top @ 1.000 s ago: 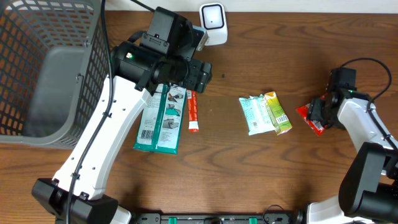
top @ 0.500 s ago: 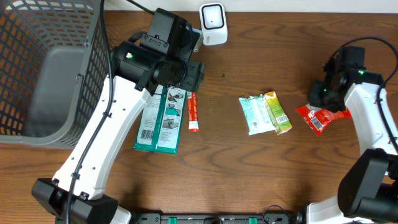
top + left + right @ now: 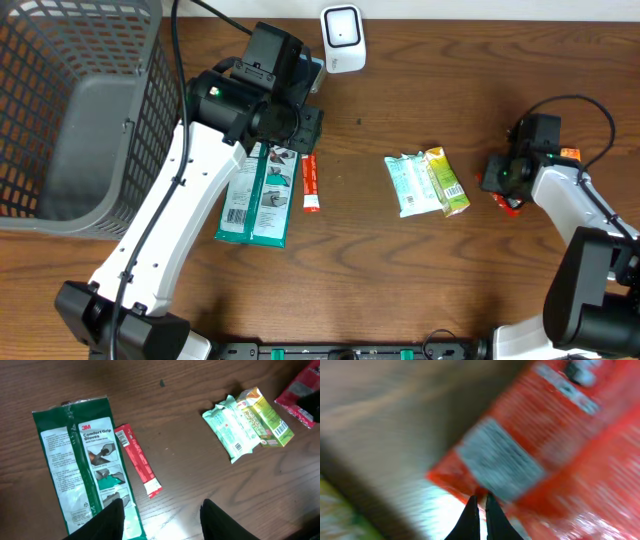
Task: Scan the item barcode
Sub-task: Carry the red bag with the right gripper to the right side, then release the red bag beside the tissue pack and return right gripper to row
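A red packet (image 3: 560,435) with a blurred white label fills the right wrist view. My right gripper (image 3: 481,502) is shut, its tips pinching the packet's lower edge. In the overhead view only a sliver of the red packet (image 3: 509,205) shows under the right gripper (image 3: 500,178) at the table's right side. My left gripper (image 3: 162,522) hovers open with nothing between its fingers, beside the upper end of a green glove pack (image 3: 85,470). A white scanner (image 3: 342,36) stands at the back edge.
A thin red stick packet (image 3: 311,180) lies beside the green glove pack (image 3: 258,195). A mint packet and a yellow-green packet (image 3: 428,182) lie together mid-table. A grey mesh basket (image 3: 60,60) takes up the left side.
My right gripper has shut on the red packet, coming down a little and to the left. The left jaws have narrowed somewhat; that arm has barely shifted.
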Controlling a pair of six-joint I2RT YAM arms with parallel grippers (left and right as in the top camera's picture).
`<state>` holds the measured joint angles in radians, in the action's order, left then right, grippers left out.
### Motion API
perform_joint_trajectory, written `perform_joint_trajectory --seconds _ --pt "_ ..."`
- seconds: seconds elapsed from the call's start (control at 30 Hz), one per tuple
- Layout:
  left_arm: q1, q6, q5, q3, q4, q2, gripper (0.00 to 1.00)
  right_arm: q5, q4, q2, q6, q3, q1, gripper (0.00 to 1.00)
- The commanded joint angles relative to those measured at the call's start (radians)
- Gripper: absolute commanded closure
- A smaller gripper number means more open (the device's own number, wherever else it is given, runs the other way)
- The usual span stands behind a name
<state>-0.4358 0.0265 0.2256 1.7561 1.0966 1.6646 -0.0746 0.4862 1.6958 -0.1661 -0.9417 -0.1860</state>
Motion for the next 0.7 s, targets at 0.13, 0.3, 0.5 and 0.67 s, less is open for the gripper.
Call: perform_joint_trajectory --seconds 0.13,0.3,0.5,0.67 --pt "0.000 -0.002 -0.010 -0.001 0.018 0.004 0.50 -0.237 0.002 0.009 -0.024 0.013 -0.124 0.98" --pt "0.001 -0.002 -0.010 -0.002 0.021 0.004 0.50 -0.213 -0.027 0.009 -0.019 0.013 -0.184 0.96" --pt "0.001 0.002 -0.051 -0.002 0.022 0.004 0.45 -0.143 -0.010 -0.015 0.013 -0.012 -0.179 0.79" --pt "0.001 0.063 -0.139 -0.002 0.023 0.003 0.36 0.021 0.165 -0.103 0.014 -0.124 -0.149 0.60"
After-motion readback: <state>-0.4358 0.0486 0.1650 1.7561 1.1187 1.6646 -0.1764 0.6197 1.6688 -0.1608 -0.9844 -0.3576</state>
